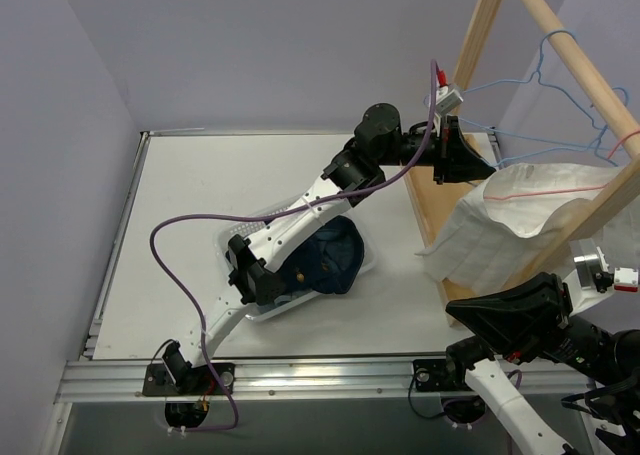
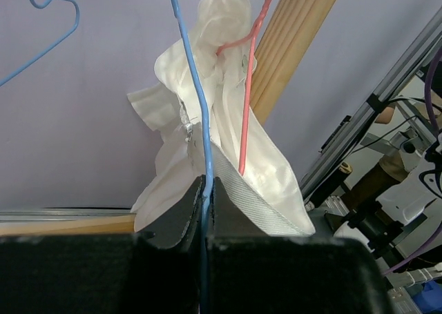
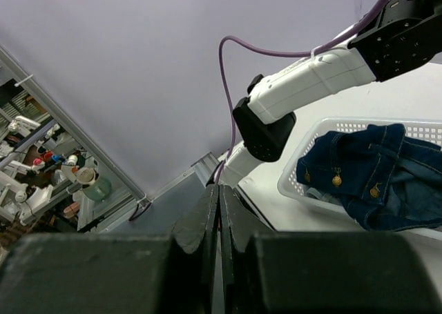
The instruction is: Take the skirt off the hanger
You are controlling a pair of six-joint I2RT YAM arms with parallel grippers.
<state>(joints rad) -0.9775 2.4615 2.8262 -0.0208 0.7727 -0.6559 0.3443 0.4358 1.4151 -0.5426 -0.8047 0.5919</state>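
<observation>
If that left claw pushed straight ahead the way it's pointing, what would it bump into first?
Most likely the white skirt, bunched directly ahead of the left gripper, which is shut on the blue hanger wire. The wooden rack post seems to lie behind the cloth, though depth is hard to judge.

white skirt bunched around blue hanger and pink hanger.

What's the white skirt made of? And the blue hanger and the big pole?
The white skirt looks like thin matte cloth: it crumples into soft folds. The blue hanger seems thin wire with a smooth blue coating, perhaps plastic or paint. The pole looks like bare pale wood, with grain lines.
</observation>
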